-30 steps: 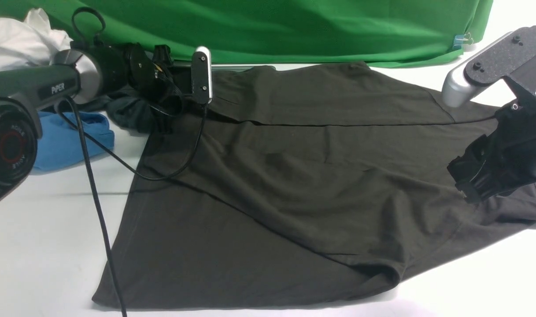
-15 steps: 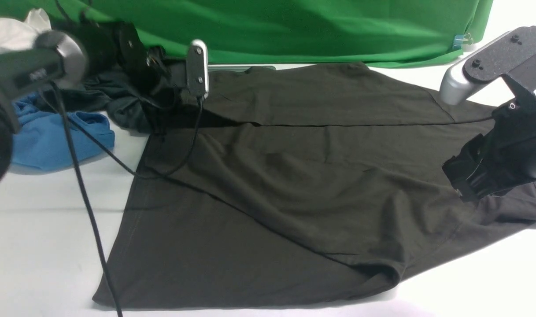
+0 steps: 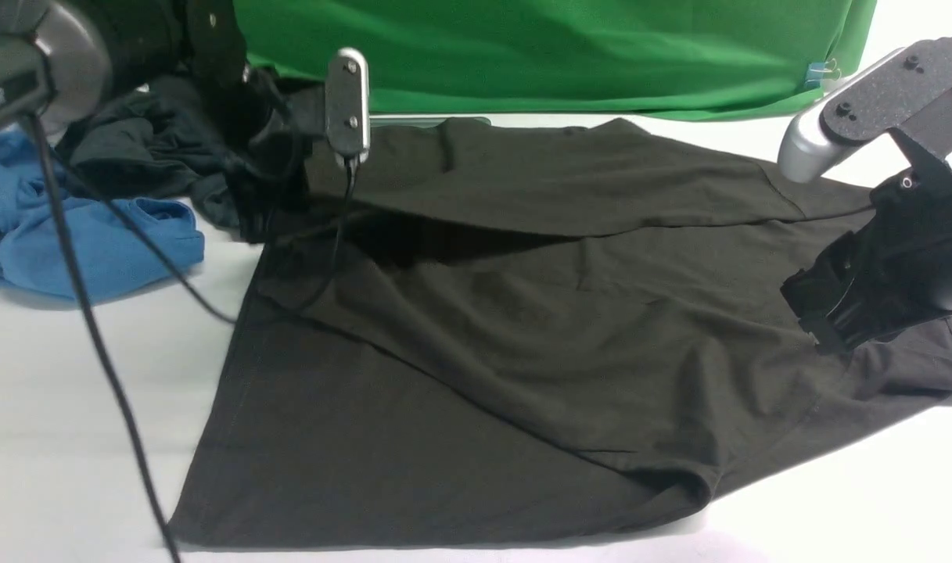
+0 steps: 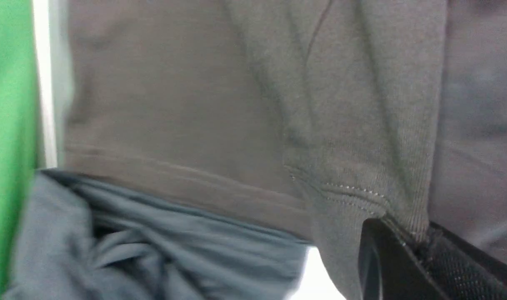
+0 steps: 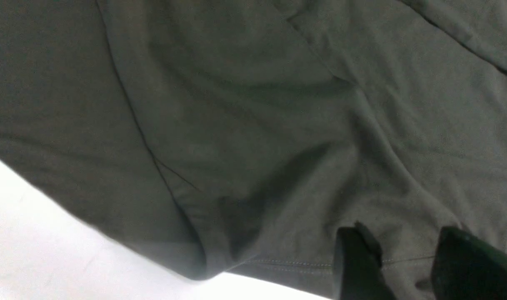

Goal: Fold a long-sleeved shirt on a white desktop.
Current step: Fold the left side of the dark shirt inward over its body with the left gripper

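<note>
Shirt [image 3: 522,352] lay spread mid-desk [image 3: 53,438], its ten-o'clock edge pinched tight and held raised by the left gripper [image 4: 407,250], seemingly for folding over, while the right gripper [image 5: 407,254] hovered half-open and empty at three o'clock.

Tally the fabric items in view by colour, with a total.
Brownish-black: 1, long-sleeved shirt
Bluish-charcoal: 1, crumpled garment
Bright blue: 1, bunched garment
Green: 1, backdrop cloth
Total: 4
</note>
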